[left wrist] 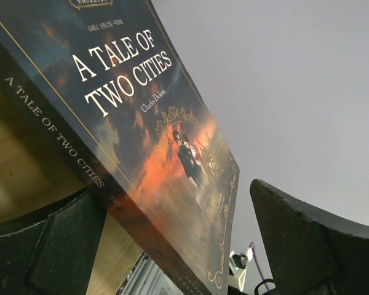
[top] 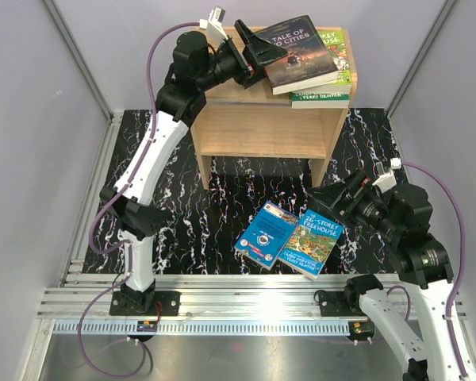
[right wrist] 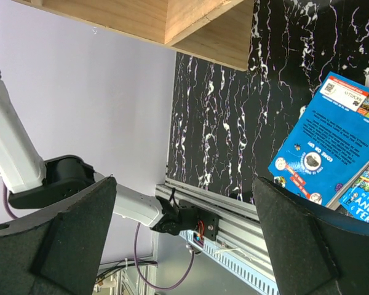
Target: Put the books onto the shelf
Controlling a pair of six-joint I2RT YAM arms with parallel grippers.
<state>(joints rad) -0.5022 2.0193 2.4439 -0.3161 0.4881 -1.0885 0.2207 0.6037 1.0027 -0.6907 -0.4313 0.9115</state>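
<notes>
The dark book "A Tale of Two Cities" (top: 301, 54) (left wrist: 147, 123) lies tilted on a green book (top: 324, 98) on top of the light-wood shelf (top: 262, 127). My left gripper (top: 258, 49) (left wrist: 169, 196) is at the dark book's left corner, open. The book's edge sits between the jaws and the right finger (left wrist: 295, 239) stands apart from it. Two blue cartoon-covered books (top: 266, 233) (top: 312, 244) lie flat on the black marbled table in front of the shelf. My right gripper (top: 335, 198) (right wrist: 184, 184) hovers open and empty just right of them. In the right wrist view two blue books show at the right.
The shelf's lower tier (top: 258, 147) holds nothing. Grey walls enclose the table on three sides. An aluminium rail (top: 246, 298) with both arm bases runs along the near edge. The left arm (top: 155, 151) reaches up along the shelf's left side.
</notes>
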